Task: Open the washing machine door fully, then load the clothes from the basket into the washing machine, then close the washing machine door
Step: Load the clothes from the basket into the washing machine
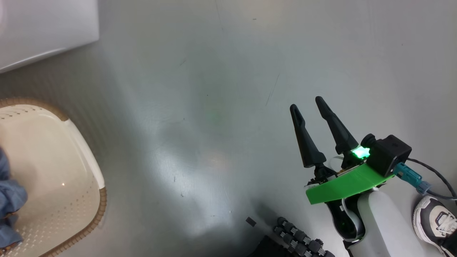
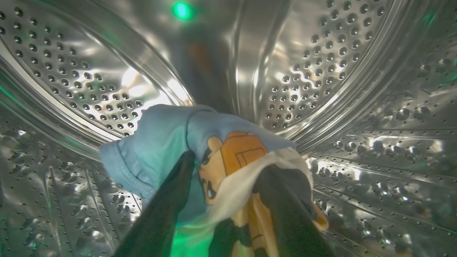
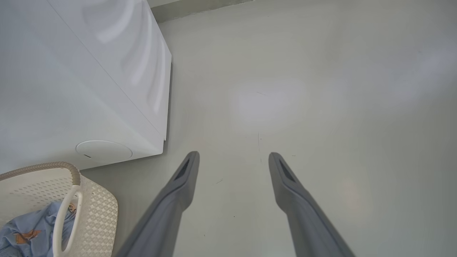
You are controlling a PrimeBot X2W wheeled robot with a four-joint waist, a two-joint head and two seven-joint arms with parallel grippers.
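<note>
Inside the washing machine's steel drum (image 2: 321, 53), my left gripper (image 2: 230, 164) has its two dark fingers spread apart. A piece of the clothes (image 2: 160, 142), blue with an orange cartoon patch, lies loosely between and over them. More blue clothes (image 1: 10, 200) (image 3: 28, 232) sit in the cream basket (image 1: 100, 200) (image 3: 96, 214) on the floor, in front of the white washing machine (image 1: 43, 28) (image 3: 71, 89). My right gripper (image 1: 306, 103) (image 3: 234, 155) hangs open over bare floor, well to the right of the basket and holding nothing. The washing machine door is out of view.
A person's black-and-white shoe (image 1: 435, 217) stands at the lower right, beside my right forearm. Part of my own dark base (image 1: 300, 242) shows at the bottom edge. Grey floor (image 1: 228, 107) stretches between the basket and my right gripper.
</note>
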